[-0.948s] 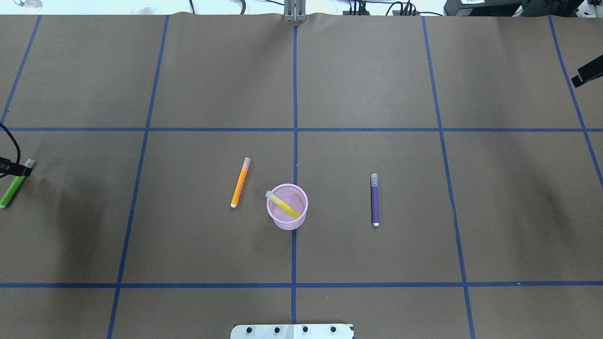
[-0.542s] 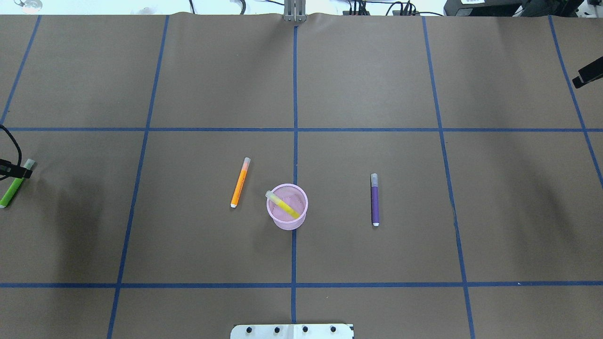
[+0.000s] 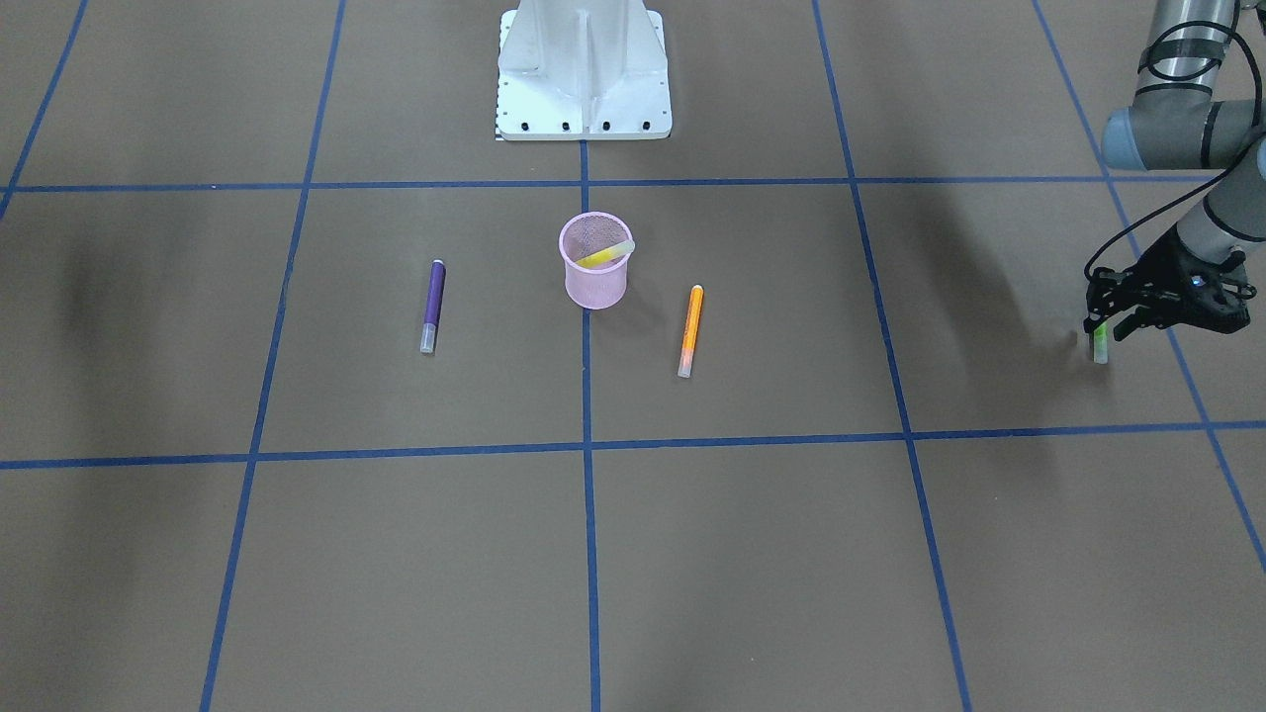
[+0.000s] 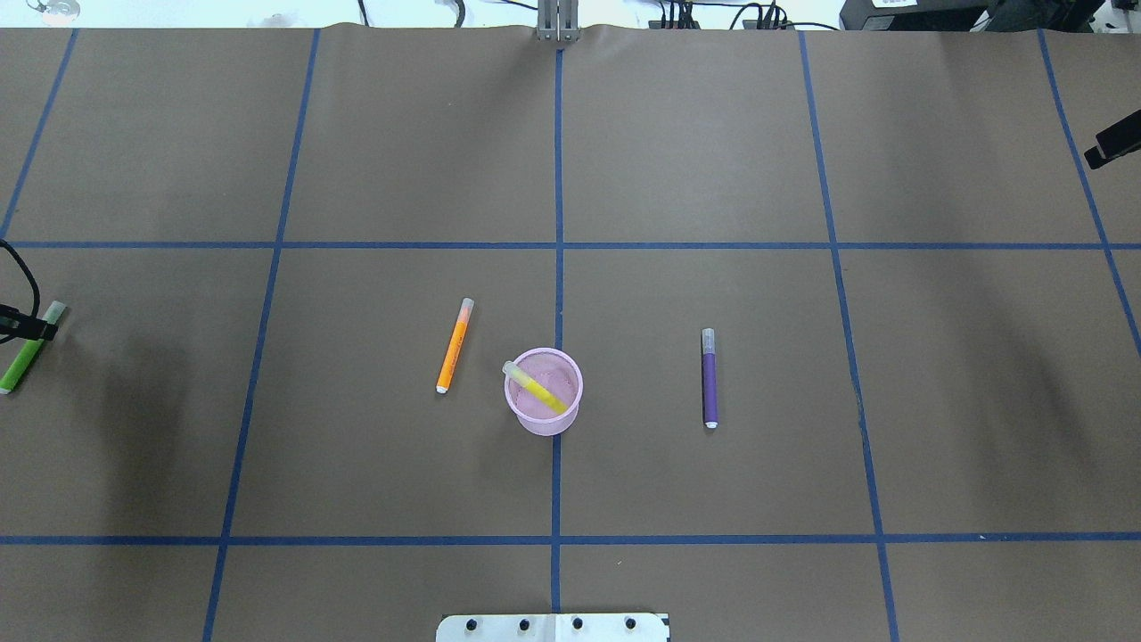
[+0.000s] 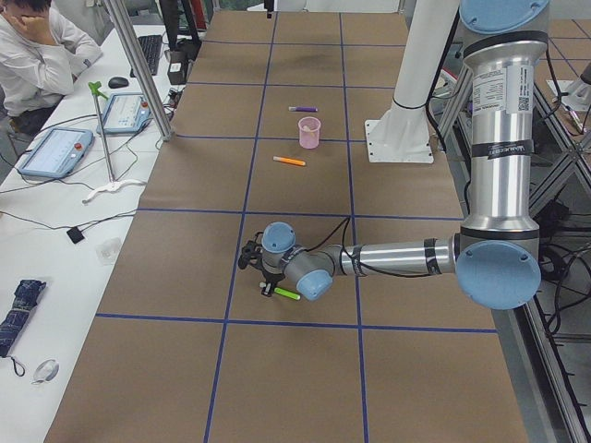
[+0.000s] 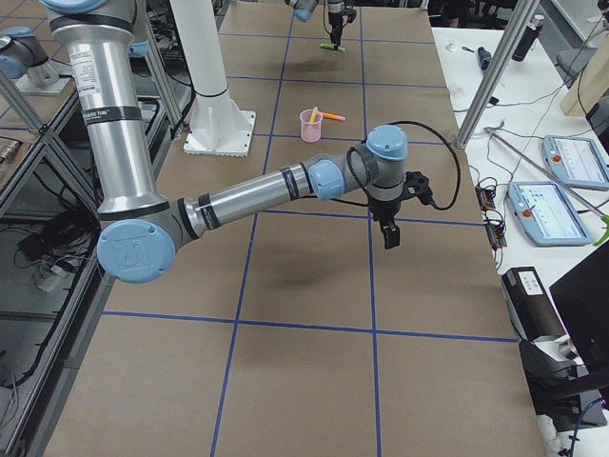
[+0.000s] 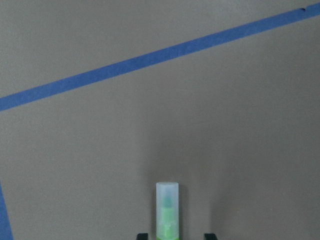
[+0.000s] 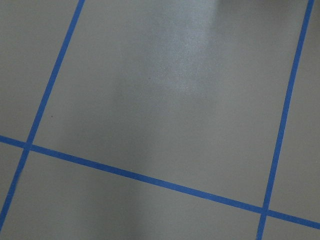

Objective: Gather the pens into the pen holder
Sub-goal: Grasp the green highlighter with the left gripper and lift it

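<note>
A green pen (image 4: 25, 357) lies at the table's far left edge. My left gripper (image 4: 27, 325) is low over its capped end. In the left wrist view the green pen (image 7: 167, 210) sits between the two fingertips (image 7: 142, 235), which stand clear of it on both sides, so the gripper is open. The pink mesh pen holder (image 4: 578, 383) stands upright at the table's centre with a yellow pen (image 4: 539, 390) leaning inside. An orange pen (image 4: 454, 348) lies left of it and a purple pen (image 4: 710, 379) right of it. My right gripper (image 4: 1112, 143) hangs at the far right edge; I cannot tell its state.
Blue tape lines divide the brown table into a grid. The robot's white base plate (image 4: 553, 627) sits at the near edge. A person (image 5: 37, 46) sits at a side desk with tablets (image 5: 57, 152) beyond the table's far side.
The left gripper has shifted very slightly over the green pen. The pens and the holder have not moved.
</note>
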Robot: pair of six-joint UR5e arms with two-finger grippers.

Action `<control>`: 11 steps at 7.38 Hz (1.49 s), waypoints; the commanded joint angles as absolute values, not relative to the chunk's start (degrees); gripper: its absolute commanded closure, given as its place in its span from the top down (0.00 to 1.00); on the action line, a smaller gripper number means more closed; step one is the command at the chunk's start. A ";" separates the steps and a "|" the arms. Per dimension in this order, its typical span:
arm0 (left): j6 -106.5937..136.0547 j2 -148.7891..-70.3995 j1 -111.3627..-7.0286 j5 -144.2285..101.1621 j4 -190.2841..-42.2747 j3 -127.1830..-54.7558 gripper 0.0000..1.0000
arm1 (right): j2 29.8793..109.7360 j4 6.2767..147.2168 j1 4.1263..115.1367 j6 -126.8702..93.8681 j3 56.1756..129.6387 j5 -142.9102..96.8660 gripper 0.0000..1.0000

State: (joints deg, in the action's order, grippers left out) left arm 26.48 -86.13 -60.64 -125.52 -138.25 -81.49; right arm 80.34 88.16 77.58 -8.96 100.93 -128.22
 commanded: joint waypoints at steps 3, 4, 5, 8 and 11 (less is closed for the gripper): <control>26.37 -86.13 -60.64 -125.59 -138.25 -80.95 0.43 | 80.42 88.15 77.52 -8.96 100.90 -128.14 1.00; 26.37 -86.13 -60.64 -125.60 -138.25 -80.95 0.42 | 80.51 88.15 77.61 -8.96 100.90 -128.14 1.00; 26.37 -86.13 -60.64 -125.60 -138.25 -80.86 0.41 | 80.51 88.15 77.52 -8.96 100.81 -128.06 1.00; 26.37 -86.22 -60.56 -125.60 -138.25 -80.77 0.40 | 80.68 88.07 77.52 -8.96 100.81 -127.97 1.00; 26.37 -86.22 -60.29 -125.60 -138.25 -80.77 0.38 | 80.86 88.07 77.52 -8.96 100.81 -127.97 1.00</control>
